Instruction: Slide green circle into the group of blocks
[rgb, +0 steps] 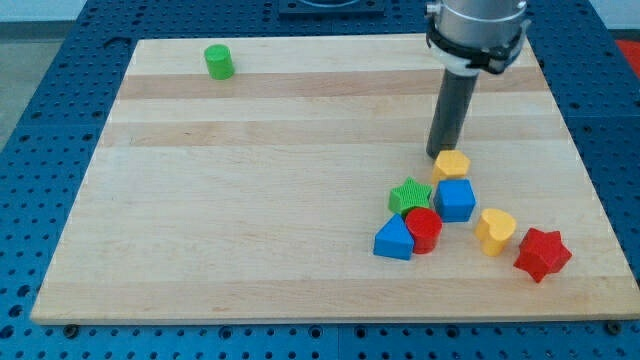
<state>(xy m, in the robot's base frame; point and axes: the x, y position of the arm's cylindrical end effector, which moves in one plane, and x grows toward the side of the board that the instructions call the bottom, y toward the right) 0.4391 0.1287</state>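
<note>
The green circle (219, 62) stands alone near the board's top left. The group of blocks sits at the lower right: a yellow hexagon (452, 163), a blue cube (455, 199), a green star (409, 195), a red cylinder (423, 229), a blue triangle (394, 240), a yellow heart (495, 229) and a red star (542, 253). My tip (439, 154) rests on the board just left of and touching or nearly touching the yellow hexagon, far to the right of the green circle.
The wooden board (250, 200) lies on a blue perforated table (40, 120). The arm's grey body (477, 30) hangs over the board's top right.
</note>
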